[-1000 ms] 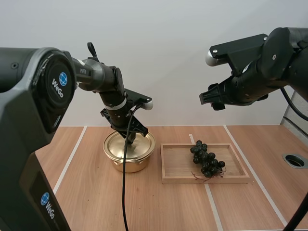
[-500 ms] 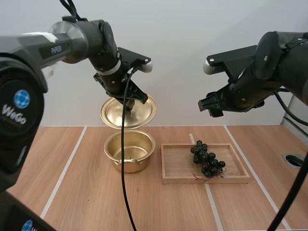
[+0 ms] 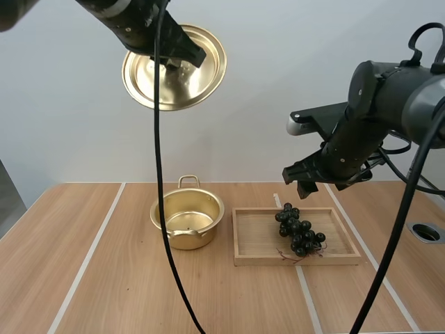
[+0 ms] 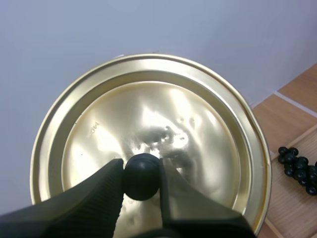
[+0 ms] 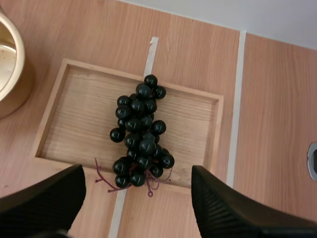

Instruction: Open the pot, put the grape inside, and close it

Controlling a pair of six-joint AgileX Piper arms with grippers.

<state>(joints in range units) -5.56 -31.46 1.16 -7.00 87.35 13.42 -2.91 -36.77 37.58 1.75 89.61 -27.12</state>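
Note:
The gold pot stands open on the table, left of the wooden tray. Its gold lid hangs tilted high above the pot, held by my left gripper. In the left wrist view the fingertips pinch the lid's black knob against the lid. A bunch of dark grapes lies in the tray; the right wrist view looks straight down on the bunch. My right gripper hovers open above the tray, its fingers spread wide on either side of the grapes.
White tape lines run along the wooden table. A round metal-rimmed hole sits at the table's right edge. The pot's rim lies just left of the tray in the right wrist view.
My left gripper has lifted the lid off the pot and carried it high and slightly left. My right gripper has come down toward the tray.

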